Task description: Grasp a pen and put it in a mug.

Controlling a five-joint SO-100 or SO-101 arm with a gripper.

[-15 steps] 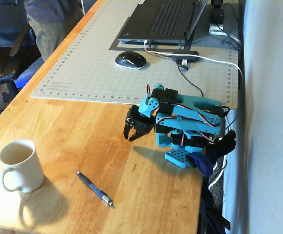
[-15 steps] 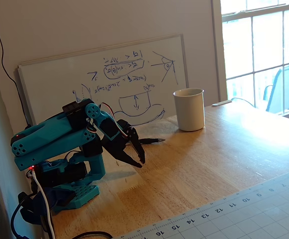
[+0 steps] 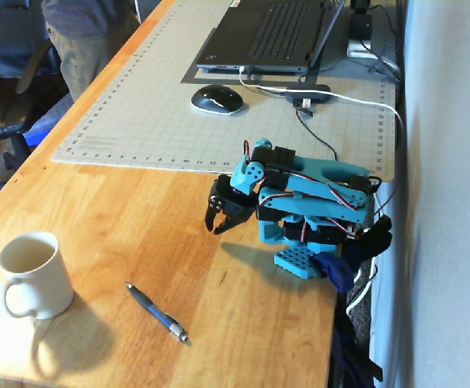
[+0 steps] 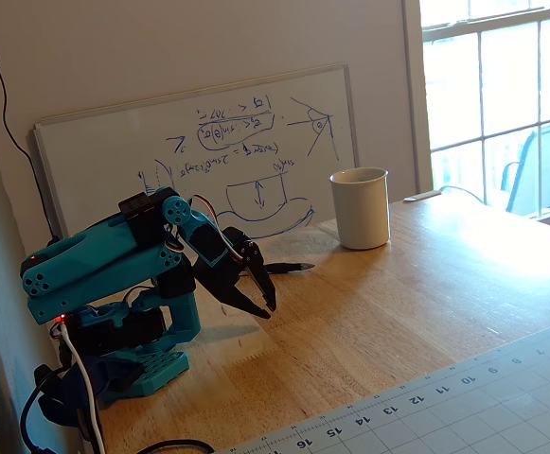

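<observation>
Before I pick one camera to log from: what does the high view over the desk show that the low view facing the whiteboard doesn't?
Only the high fixed view shows the laptop, mouse, the mug's handle and the whole pen. Only the low fixed view shows the whiteboard and window; there the pen is mostly hidden. Both show the mug, the empty gripper and the cutting mat.

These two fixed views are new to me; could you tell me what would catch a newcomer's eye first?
The folded teal arm near the table's edge stands out, its black gripper hanging open just above the wood. On the bare wood in front of it lie the blue pen and, further out, the upright cream mug, apart from each other.
</observation>
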